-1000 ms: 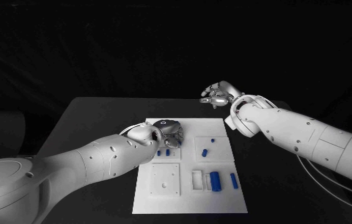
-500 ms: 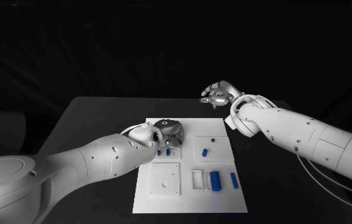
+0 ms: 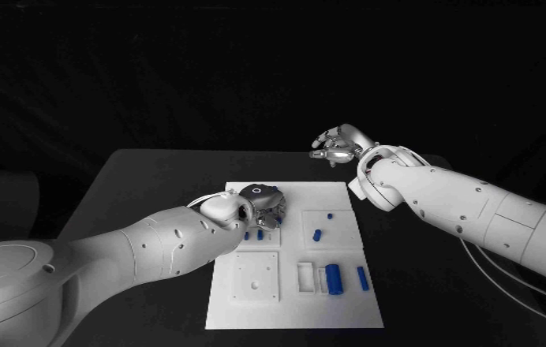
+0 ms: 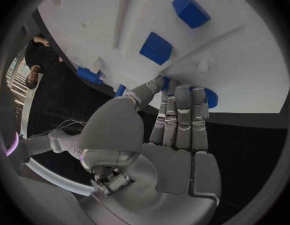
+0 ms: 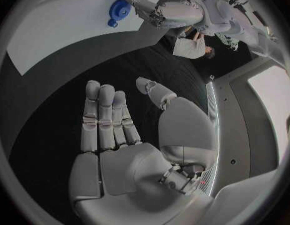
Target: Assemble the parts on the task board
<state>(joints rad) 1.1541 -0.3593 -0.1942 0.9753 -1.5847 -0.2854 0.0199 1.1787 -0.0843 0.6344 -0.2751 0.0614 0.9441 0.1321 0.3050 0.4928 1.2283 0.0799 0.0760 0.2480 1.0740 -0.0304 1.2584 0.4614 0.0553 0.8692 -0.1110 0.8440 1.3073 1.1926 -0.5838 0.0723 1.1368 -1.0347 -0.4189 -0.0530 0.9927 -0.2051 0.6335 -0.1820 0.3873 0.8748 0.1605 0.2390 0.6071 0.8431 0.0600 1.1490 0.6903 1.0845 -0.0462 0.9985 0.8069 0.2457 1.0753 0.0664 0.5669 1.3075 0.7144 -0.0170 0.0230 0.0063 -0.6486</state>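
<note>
The white task board (image 3: 293, 304) lies mid-table. My left hand (image 3: 259, 205) hovers low over its far left part. In the left wrist view its thumb and fingers (image 4: 179, 102) close on a small blue peg, with a blue round part (image 4: 209, 98) behind the fingers at the board's (image 4: 245, 60) edge. The right wrist view has that round part (image 5: 117, 9) beside my left hand (image 5: 167, 12). My right hand (image 3: 338, 148) is raised above the black table beyond the board's far right corner, fingers apart and holding nothing (image 5: 119, 135). Two small blue parts (image 3: 252, 236) sit just below the left hand.
More blue parts lie on the board: a small pair (image 3: 322, 229) at mid-right, a thick block (image 3: 334, 278) and a thin bar (image 3: 363, 278) near the front right. A square recessed plate (image 3: 256, 276) sits front left. Black table (image 3: 136, 189) surrounds the board.
My left hand has not moved. The right hand has stayed put.
</note>
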